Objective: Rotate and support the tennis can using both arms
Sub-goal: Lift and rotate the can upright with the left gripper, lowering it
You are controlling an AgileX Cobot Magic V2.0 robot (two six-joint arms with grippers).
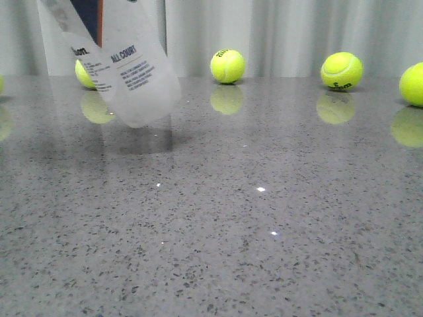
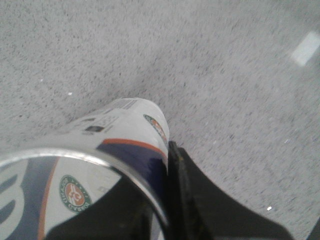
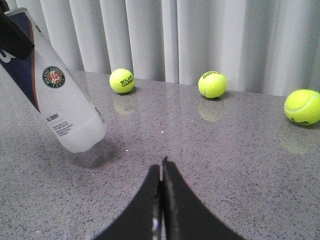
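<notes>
Grey speckled stone tabletop, glossy, backed by pale pleated curtains. Tennis can at the left side of the table in the front view, tilted, rounded base lowermost and just clear of the surface, shadow beneath. Can appears empty; no balls visible through the clear lower wall. Label text: "ALL COURT" on white, navy panel with orange stripe above, round "Roland Garros" emblem in the right wrist view. Silver rim close up in the left wrist view. Left gripper clamped on the can near its rim, one black finger flat against the wall. Right gripper low over the table, well apart from the can, fingers pressed together, holding nothing. Yellow-green tennis balls loose along the far edge; one reads "ROLAND GARROS".
</notes>
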